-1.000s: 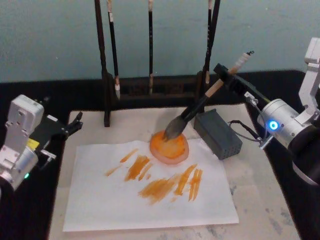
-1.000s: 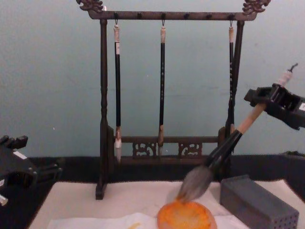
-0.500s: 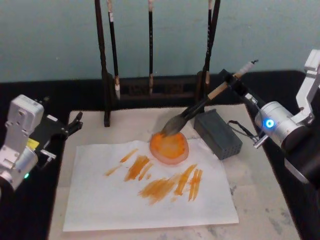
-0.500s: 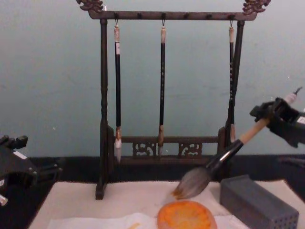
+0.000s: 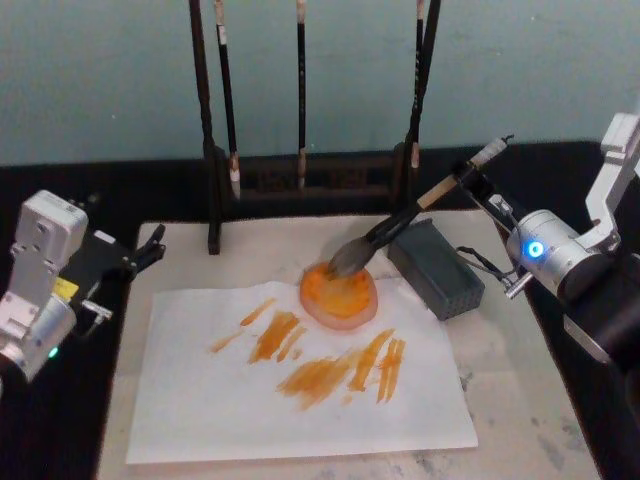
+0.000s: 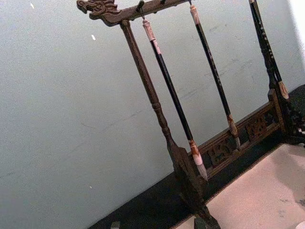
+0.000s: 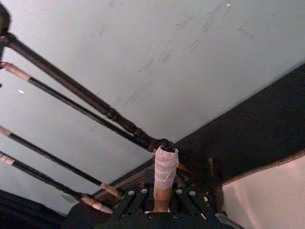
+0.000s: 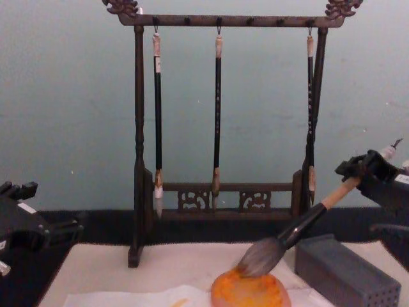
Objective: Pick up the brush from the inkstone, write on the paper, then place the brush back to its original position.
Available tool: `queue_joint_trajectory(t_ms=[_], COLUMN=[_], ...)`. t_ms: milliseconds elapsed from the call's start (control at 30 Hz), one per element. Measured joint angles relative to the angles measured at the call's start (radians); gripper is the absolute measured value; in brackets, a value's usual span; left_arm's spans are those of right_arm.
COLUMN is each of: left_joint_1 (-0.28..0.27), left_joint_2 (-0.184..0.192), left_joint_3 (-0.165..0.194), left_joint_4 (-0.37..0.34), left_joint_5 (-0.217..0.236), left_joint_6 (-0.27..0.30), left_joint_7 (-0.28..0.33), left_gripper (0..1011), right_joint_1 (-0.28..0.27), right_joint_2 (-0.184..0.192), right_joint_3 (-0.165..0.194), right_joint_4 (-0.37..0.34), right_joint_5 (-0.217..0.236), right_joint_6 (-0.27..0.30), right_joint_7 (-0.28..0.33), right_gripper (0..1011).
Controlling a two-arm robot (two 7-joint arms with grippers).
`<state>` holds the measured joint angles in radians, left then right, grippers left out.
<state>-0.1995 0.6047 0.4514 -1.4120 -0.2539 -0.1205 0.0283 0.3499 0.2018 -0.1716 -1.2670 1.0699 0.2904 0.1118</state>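
The right gripper is at the far right of the table, its fingers clamped on the upper handle of the brush. The brush slants down to the left and passes above a grey block. Its bushy head rests on the far rim of the orange inkstone. The inkstone sits at the far edge of the paper (which bears orange strokes). The left gripper is parked by the left edge of the mat; it is open.

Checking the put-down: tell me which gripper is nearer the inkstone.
Right. The right gripper holds the brush, bristles on the inkstone, behind-right of it; the left gripper sits far off to its left.
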Motion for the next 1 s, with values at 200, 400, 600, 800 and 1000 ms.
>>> queue_joint_trajectory(t_ms=[200, 400, 600, 800, 1000], left_joint_1=[0.0, 0.0, 0.0, 0.0, 0.0], left_joint_2=[0.0, 0.0, 0.0, 0.0, 0.0], left_joint_3=[0.0, 0.0, 0.0, 0.0, 0.0], left_joint_4=[0.0, 0.0, 0.0, 0.0, 0.0], left_joint_5=[0.0, 0.0, 0.0, 0.0, 0.0], left_joint_6=[0.0, 0.0, 0.0, 0.0, 0.0], left_joint_7=[0.0, 0.0, 0.0, 0.0, 0.0], left_gripper=[1001, 1001, 1001, 1001, 1001], right_joint_1=[0.031, 0.042, 0.031, 0.027, 0.02], right_joint_2=[0.005, 0.006, 0.011, 0.017, 0.028], right_joint_3=[-0.011, -0.019, -0.028, -0.037, -0.046], right_joint_4=[0.059, 0.082, 0.063, 0.049, 0.038], right_joint_5=[0.012, 0.035, 0.064, 0.084, 0.105], right_joint_6=[-0.007, -0.005, 0.005, 0.013, 0.025], right_joint_7=[0.004, 0.002, -0.006, -0.011, -0.024], right_gripper=[156, 156, 156, 156, 156])
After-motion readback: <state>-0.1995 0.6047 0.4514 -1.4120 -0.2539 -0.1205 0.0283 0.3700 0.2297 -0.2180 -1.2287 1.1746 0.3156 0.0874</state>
